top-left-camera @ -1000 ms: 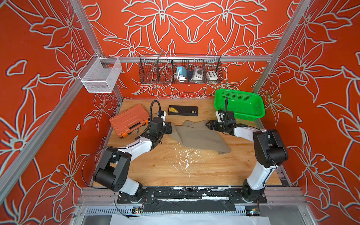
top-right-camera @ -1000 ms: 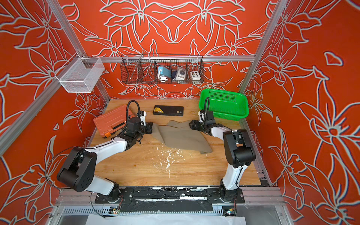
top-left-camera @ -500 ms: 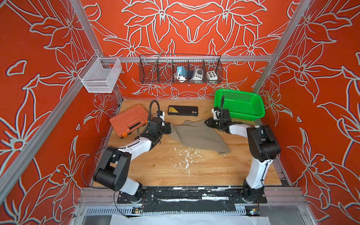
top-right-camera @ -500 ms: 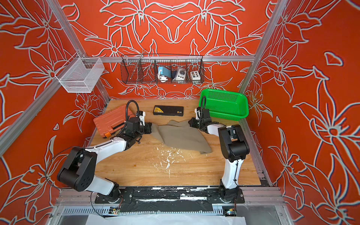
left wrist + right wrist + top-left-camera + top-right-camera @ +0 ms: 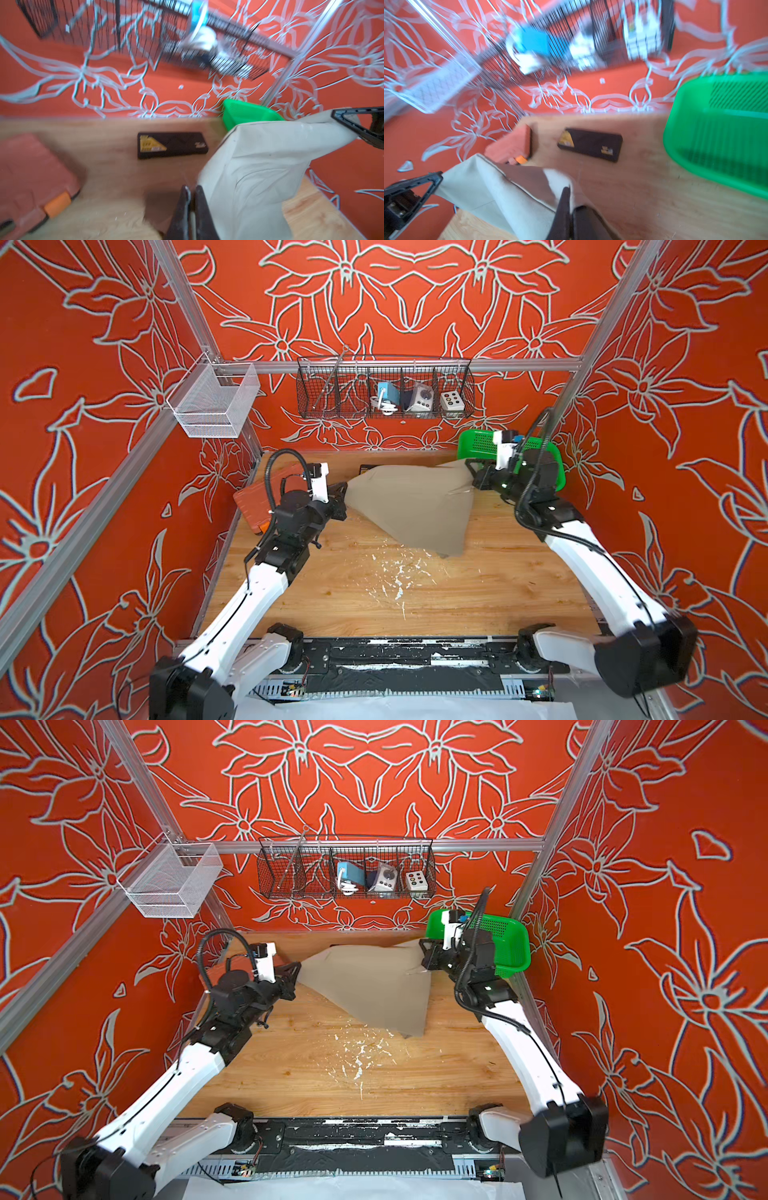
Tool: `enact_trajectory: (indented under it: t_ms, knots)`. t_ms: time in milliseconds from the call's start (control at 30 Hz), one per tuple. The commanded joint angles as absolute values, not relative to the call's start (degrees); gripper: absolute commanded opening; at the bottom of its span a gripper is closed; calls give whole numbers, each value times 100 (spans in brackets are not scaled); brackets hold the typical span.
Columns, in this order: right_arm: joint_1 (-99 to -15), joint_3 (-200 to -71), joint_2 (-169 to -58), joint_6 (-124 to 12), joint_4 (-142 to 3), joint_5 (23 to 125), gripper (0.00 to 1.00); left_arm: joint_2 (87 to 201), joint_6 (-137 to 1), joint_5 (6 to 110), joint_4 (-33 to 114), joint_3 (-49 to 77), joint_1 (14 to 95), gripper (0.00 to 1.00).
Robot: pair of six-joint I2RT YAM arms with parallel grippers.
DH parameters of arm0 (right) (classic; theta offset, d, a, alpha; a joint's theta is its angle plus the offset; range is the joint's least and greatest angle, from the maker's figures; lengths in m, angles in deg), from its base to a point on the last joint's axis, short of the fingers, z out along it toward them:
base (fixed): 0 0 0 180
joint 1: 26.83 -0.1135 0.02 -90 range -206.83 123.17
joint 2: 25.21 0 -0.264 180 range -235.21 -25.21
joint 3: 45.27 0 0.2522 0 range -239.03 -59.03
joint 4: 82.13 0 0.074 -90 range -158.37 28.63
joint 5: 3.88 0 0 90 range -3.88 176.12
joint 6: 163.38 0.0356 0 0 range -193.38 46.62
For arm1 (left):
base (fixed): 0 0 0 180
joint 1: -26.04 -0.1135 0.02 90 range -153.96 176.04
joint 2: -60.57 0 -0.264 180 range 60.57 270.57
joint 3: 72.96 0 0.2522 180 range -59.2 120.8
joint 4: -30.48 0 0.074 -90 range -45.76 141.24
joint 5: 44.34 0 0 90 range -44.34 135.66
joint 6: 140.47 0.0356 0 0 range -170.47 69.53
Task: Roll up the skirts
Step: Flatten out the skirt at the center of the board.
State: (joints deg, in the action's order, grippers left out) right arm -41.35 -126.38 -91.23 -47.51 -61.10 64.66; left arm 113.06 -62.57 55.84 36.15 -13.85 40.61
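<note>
Taupe skirt [image 5: 415, 506] hangs stretched between my left tool [image 5: 343, 490] and right tool [image 5: 471, 475], both clenched on corners; shallow pinches could slip.

White-and-black left arm [image 5: 249, 597] and right arm [image 5: 594, 568] stretched forward, angled inward, left pincer [image 5: 341, 492] and right pincer [image 5: 473, 475] aloft, facing each other, each pinched closed on an opposite corner of the skirt [image 5: 415, 502]

- wooden table [image 5: 332, 605], white flecks [image 5: 395, 576] mid-board
- orange case [image 5: 253, 499], left edge
- black flat case [image 5: 172, 145], back
- green basket [image 5: 478, 445], back right corner
- skirt [image 5: 415, 506], low corner on wood
</note>
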Motion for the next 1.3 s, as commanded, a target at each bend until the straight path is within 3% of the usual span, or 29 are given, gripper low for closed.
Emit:
enact_trajectory:
  t_ms: [0, 167, 367, 600, 800, 967, 1133, 1267]
  knots:
    - [-4109, -12908, -8813, -4761, -5114, 6744, 0, 10854, -5961, 6176, 3844, -1156, 4037, 0]
    - [-4098, -13404, -8847, -4666, -4761, 6598, 0, 10827, -5919, 6199, 3932, -745, 4037, 0]
    - [-3997, -13942, -9792, -4605, -5393, 5844, 0, 11530, -5777, 6046, 3219, -394, 4037, 0]
    - [-3816, -15969, -11452, -4124, -5779, 4585, 0, 12681, -5611, 6153, 2838, 703, 4036, 0]
    - [-3705, -17370, -12030, -3730, -5631, 4078, 0, 12523, -5338, 6216, 2933, 1245, 4060, 0]
    - [-3548, -16152, -11248, -3650, -5980, 4077, 0, 11537, -5559, 6266, 2577, -26, 4227, 0]
    - [-3492, -13079, -9513, -3868, -6614, 4568, 0, 9917, -6958, 5909, 2095, -2505, 4664, 0]
    - [-3427, -10625, -8306, -3890, -7032, 5132, 0, 8651, -7643, 5113, 2484, -4139, 5653, 0]
